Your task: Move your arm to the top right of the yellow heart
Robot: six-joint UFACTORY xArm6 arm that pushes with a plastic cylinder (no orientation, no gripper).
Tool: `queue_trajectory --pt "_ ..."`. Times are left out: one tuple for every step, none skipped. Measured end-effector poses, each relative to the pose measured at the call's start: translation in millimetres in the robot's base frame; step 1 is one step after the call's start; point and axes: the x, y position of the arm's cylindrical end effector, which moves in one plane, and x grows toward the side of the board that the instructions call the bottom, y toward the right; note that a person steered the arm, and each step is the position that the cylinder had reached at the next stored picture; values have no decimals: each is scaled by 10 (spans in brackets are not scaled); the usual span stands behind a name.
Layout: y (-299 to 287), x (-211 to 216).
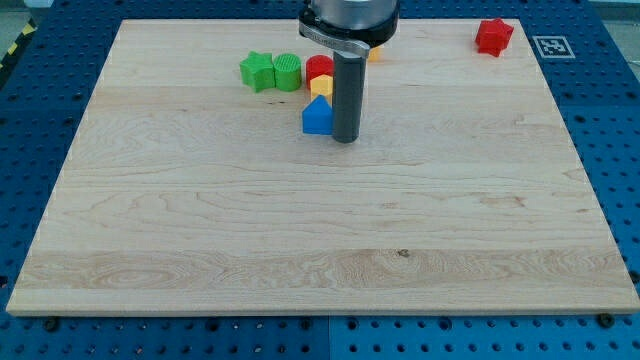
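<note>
A yellow block (321, 88), likely a hexagon, is mostly hidden between a red round block (319, 68) above it and a blue house-shaped block (317, 117) below it. My rod stands just right of this stack, and my tip (345, 138) rests on the board at the blue block's lower right, touching or nearly touching it. A second yellow-orange piece (375, 53), likely the yellow heart, peeks out behind the rod's mount at the view's top.
A green star-shaped block (257, 72) and a green round block (287, 72) sit side by side left of the stack. A red star-shaped block (493, 36) sits near the board's top right corner. The wooden board (320, 220) lies on a blue perforated table.
</note>
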Motion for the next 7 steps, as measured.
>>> queue_trajectory --pt "21 182" --pt "325 607" --pt "891 641" --pt "981 641" --pt "981 641" --pt "1159 656" --pt "1435 670"
